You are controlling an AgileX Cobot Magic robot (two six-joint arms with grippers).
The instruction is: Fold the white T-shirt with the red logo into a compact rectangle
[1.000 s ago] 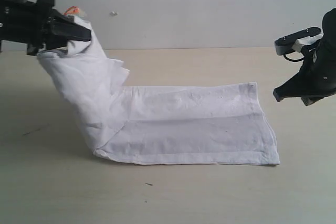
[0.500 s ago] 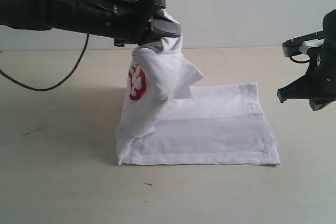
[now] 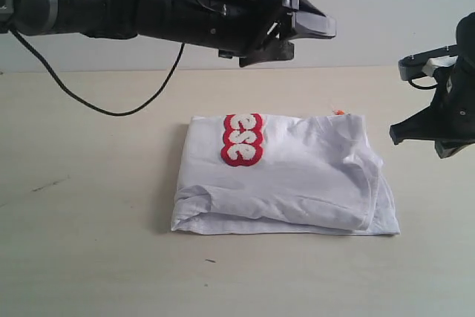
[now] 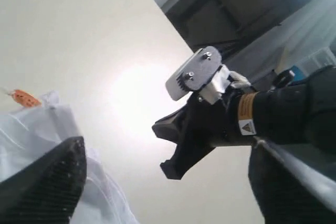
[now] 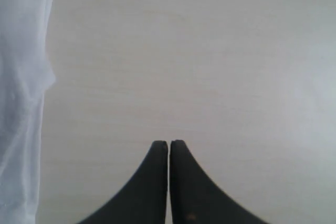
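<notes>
The white T-shirt (image 3: 297, 183) lies folded on the surface (image 3: 89, 257), red logo (image 3: 243, 139) up, the left claw (image 3: 312, 41) hovering spread and empty above it, the right claw (image 5: 169, 148) pinched shut on nothing beside it, so pressing the puffy edge flat seems wise.

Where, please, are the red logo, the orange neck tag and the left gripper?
red logo (image 3: 243, 139), exterior view, middle letter.
orange neck tag (image 4: 23, 97), left wrist view, its centre.
left gripper (image 3: 311, 41), exterior view, between fingertips.

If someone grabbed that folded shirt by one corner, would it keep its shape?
Probably not: the shirt is soft cloth with loose, wrinkled layers, so it would likely droop and unfold. It looks thin, so probably light. Pushed, it would likely bunch up rather than slide.
</notes>
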